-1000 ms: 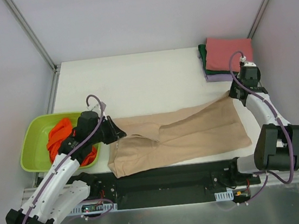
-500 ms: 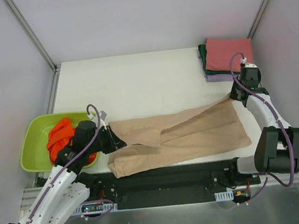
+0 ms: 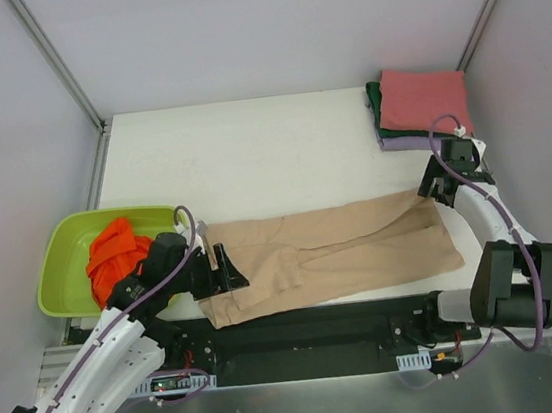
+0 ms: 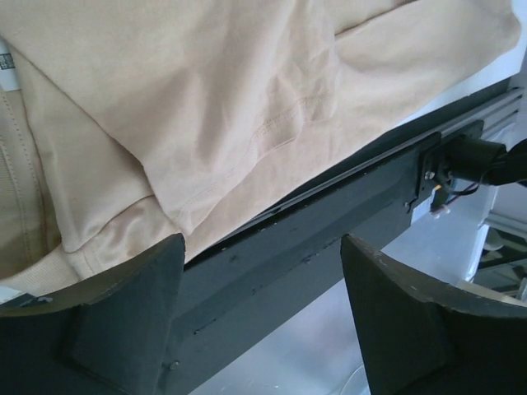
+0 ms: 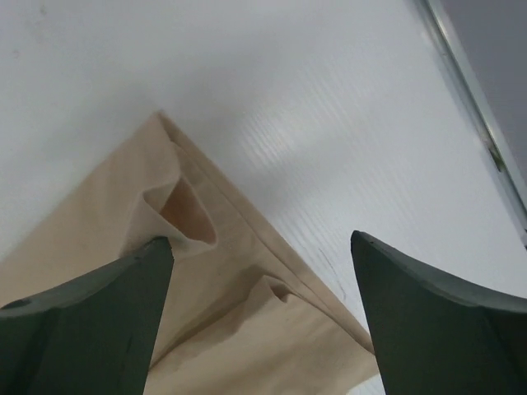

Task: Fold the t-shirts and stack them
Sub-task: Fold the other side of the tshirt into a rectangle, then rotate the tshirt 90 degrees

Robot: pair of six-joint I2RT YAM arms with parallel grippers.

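Along the near edge of the counter (image 3: 250, 159), low in the top view, the beige t-shirt (image 3: 332, 255) lies flat as a long, rumpled band. Its long axis runs left to right across the frame, with the right end a little higher than the left. It looks doubled over lengthwise, with a crease line down its middle, but it is far from a neat rectangle. A small white tag (image 4: 6, 72) shows near the left end, so the collar probably points left and the hem right, though the folds make that hard to confirm.

At the upper right of the frame sits the folded stack (image 3: 423, 103), pinkish-red on top with dark green and lavender edges beneath. That part of the job reads as done. At the left, the orange t-shirt (image 3: 111, 257) is crumpled in the lime-green basin (image 3: 57, 269), untouched by either arm.

The left tool (image 3: 229, 273) sits over the shirt's left end. Its wrist view shows the fingers spread wide with no cloth between them. The right tool (image 3: 432, 190) hovers at the shirt's upper right corner, also spread wide and holding nothing, with the cloth's corner lying loose on the counter below it.

By my judgement the task is past halfway. The beige shirt needs further folds across its length before joining the stack, and the orange one has everything left to do.
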